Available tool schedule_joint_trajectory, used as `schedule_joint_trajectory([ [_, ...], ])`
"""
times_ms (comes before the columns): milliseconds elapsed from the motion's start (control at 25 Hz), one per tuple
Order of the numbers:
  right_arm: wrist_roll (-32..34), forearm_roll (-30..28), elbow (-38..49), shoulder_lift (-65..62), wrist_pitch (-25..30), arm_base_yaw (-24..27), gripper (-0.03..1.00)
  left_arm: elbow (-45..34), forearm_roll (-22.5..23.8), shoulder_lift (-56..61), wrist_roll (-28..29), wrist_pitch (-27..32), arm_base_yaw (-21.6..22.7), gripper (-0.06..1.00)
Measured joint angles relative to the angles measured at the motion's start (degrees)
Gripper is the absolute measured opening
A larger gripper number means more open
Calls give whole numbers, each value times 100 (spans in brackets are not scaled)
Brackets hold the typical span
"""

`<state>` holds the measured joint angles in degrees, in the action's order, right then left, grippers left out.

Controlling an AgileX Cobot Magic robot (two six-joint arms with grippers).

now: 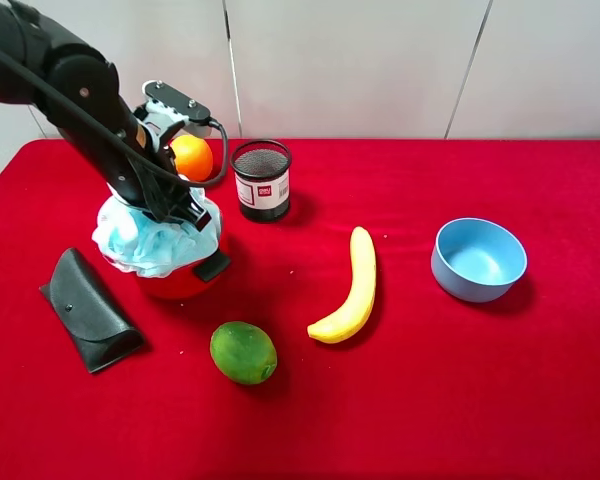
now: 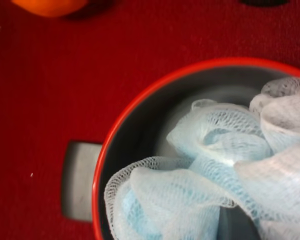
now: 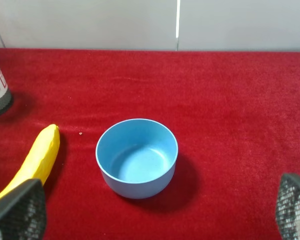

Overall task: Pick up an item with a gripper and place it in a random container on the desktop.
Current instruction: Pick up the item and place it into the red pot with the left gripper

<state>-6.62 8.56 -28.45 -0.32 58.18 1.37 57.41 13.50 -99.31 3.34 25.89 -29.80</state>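
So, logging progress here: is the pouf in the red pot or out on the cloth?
In. The pouf sits inside the grey wall of the pot and bulges above its red rim.

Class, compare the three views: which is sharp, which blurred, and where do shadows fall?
Exterior high: evenly lit and sharp, soft shadows beside the banana and blue bowl. Left wrist: very close, so the bath pouf and red pot look soft. Right wrist: bowl sharp, near fingers blurred.

The left arm (image 1: 80,100) is slanting down toward the red pot (image 1: 183,283), and the left gripper (image 1: 185,212) is hanging just over the pot's rim, its jaws hidden. The right gripper (image 3: 156,212) is hovering well apart from the pot, its 2 fingers (image 3: 19,210) spreading wide.
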Motion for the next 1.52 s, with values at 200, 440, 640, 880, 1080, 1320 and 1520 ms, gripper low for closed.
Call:
schedule_joint_trajectory([
  [200,0,0,0,0,0,0,69,-35,26,-142,0,-194,18,25],
  [440,0,0,0,0,0,0,69,-35,52,-273,-38,-284,162,24],
  [640,0,0,0,0,0,0,69,-35,58,-283,-111,-296,207,24],
  [880,0,0,0,0,0,0,69,-35,58,-283,-131,-298,244,24],
  [1080,0,0,0,0,0,0,69,-35,58,-283,-131,-302,244,23],
  [1320,0,0,0,0,0,0,69,-35,-11,-283,-131,-313,244,23],
  [1520,0,0,0,0,0,0,69,-35,-13,-283,-143,-302,244,42],
])
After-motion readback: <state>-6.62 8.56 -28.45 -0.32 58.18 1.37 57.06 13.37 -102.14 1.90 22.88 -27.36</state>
